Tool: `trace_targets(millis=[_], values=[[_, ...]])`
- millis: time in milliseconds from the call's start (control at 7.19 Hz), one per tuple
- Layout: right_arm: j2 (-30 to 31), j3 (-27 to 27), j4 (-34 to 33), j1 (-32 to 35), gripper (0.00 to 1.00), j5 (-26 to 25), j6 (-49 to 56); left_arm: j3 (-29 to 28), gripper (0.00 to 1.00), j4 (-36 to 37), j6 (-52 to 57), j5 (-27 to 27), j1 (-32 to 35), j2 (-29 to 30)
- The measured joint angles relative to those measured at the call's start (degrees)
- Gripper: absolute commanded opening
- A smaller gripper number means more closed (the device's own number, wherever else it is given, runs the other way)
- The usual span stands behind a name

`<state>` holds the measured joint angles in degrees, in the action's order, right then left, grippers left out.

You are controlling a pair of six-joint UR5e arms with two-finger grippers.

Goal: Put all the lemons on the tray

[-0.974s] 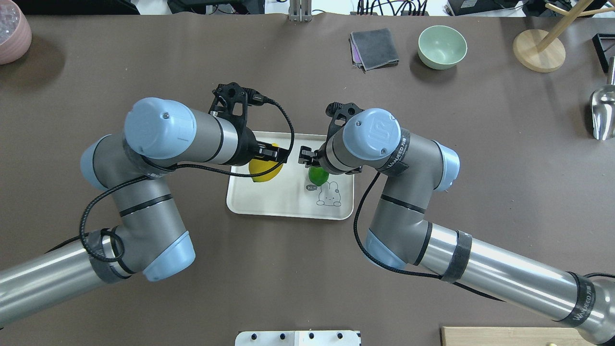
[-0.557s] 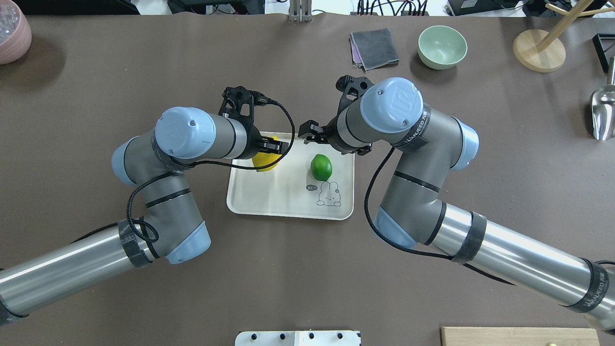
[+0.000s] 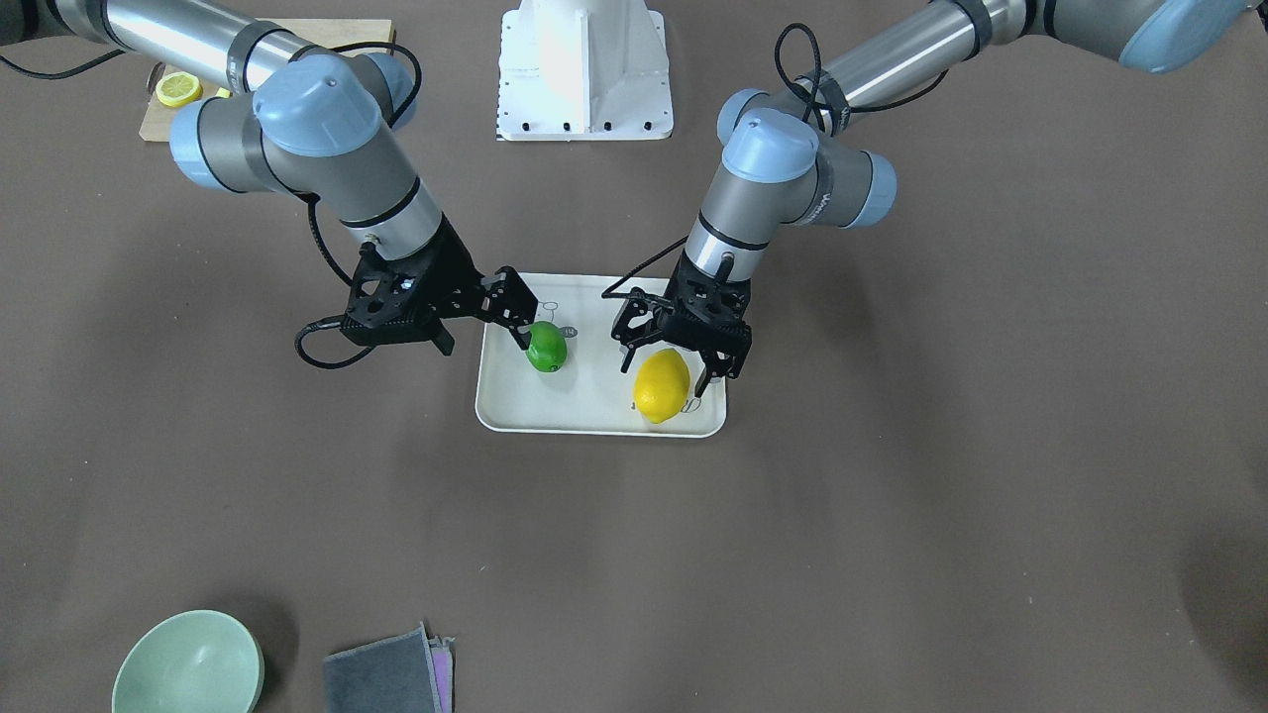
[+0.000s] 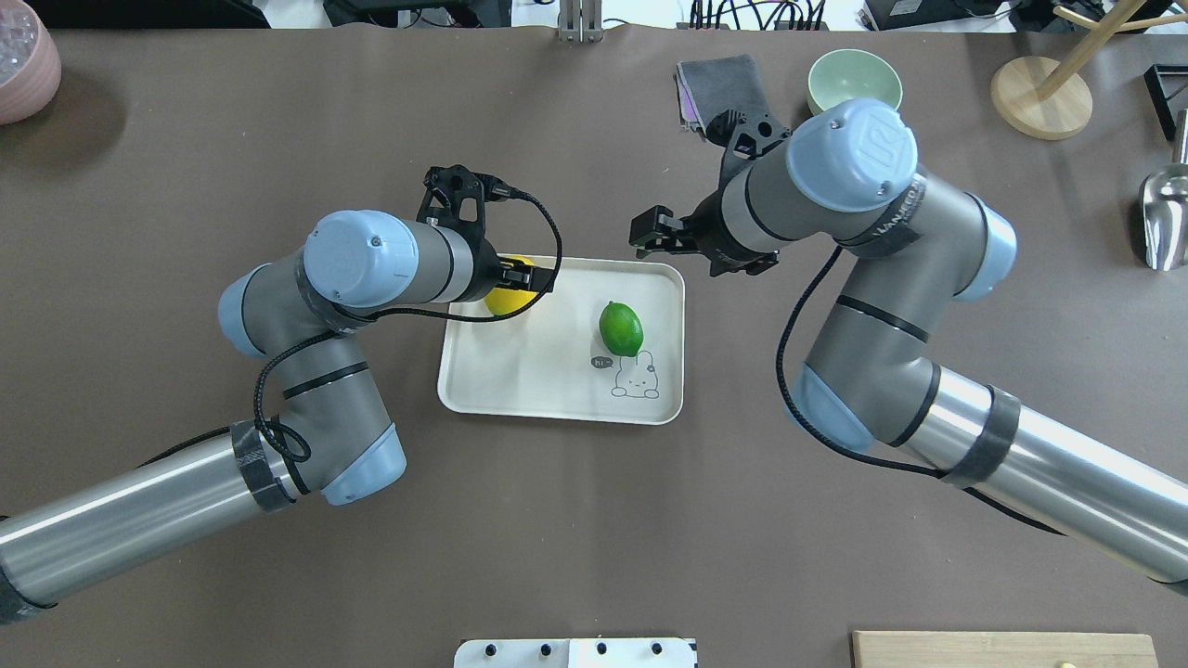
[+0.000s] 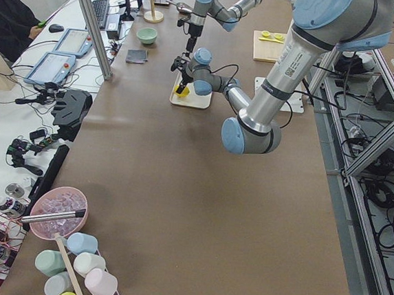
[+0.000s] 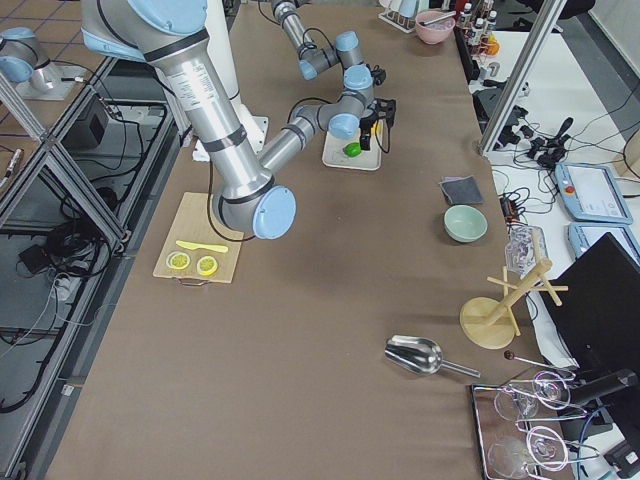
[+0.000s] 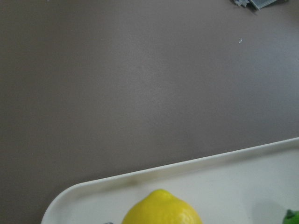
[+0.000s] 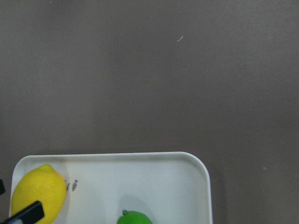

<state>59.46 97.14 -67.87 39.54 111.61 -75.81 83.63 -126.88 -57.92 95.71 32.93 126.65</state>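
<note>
The off-white tray (image 4: 557,394) lies mid-table. The green lemon (image 4: 621,328) rests on it by the rabbit drawing, and the yellow lemon (image 4: 508,301) rests near its far left corner. My left gripper (image 4: 525,276) hangs open just over the yellow lemon; in the front view its fingers (image 3: 625,358) straddle the top of the yellow lemon (image 3: 662,386). My right gripper (image 4: 649,237) is open and empty, raised past the tray's far edge, apart from the green lemon (image 3: 546,348). The right wrist view shows both lemons at the bottom of the picture.
A grey cloth (image 4: 713,85) and a green bowl (image 4: 849,83) lie at the far right, partly behind my right arm. A wooden stand (image 4: 1039,97) and a metal scoop (image 4: 1165,223) are further right. A pink bowl (image 4: 23,60) is far left. A cutting board with lemon slices (image 3: 178,89) lies by the base.
My right gripper has pulled up and away from the green lemon toward the far right. My left gripper brought the yellow lemon down toward the tray's far left corner and now stands open over it.
</note>
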Motion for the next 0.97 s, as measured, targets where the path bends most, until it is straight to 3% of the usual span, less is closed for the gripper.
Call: trace_targets(millis=[278,557,974], values=[[6.93,9.14,-6.79,3.30,1.00,1.14,8.24,2.16,0.98,0.57,0.20,2.04,5.47,-1.02],[14.87,16.36,-13.45,8.06,1.00,0.75,18.34,5.44,0.98,1.05,3.74,8.89,16.07,-6.42],[18.48,12.83,-13.87,11.61,1.00,-6.14,21.07,6.57,0.98,-1.13,14.48,10.59,28.65,-17.96]])
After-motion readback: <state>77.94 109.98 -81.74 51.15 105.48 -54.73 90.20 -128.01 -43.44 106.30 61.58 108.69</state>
